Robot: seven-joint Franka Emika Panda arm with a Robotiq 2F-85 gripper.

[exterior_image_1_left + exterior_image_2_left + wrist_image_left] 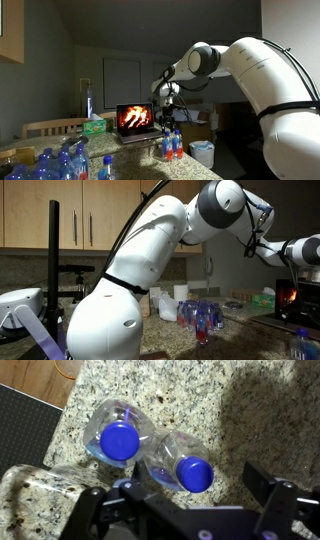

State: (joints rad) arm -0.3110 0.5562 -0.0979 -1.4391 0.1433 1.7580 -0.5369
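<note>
Pincer: the black two-finger pincer (178,498) stands spread wide; it grips nothing and no finger is seen touching anything.
Fingers: the two dark fingers (95,510) reach in from the bottom of the wrist view, well apart from each other.
Nearest thing: a clear plastic bottle with a round blue cap (196,474) stands upright below the pincer, between the fingers' lines.
Neighbour: a second clear blue-capped bottle (120,440) stands against it, side by side.
Surface: both rest on a speckled grey-brown granite counter (200,400).
Height: in an exterior view the pincer (170,112) hangs above the bottles, clear of their caps.
Behind: an open laptop with a fire picture on its screen (135,120) and a green box (95,126).
</note>
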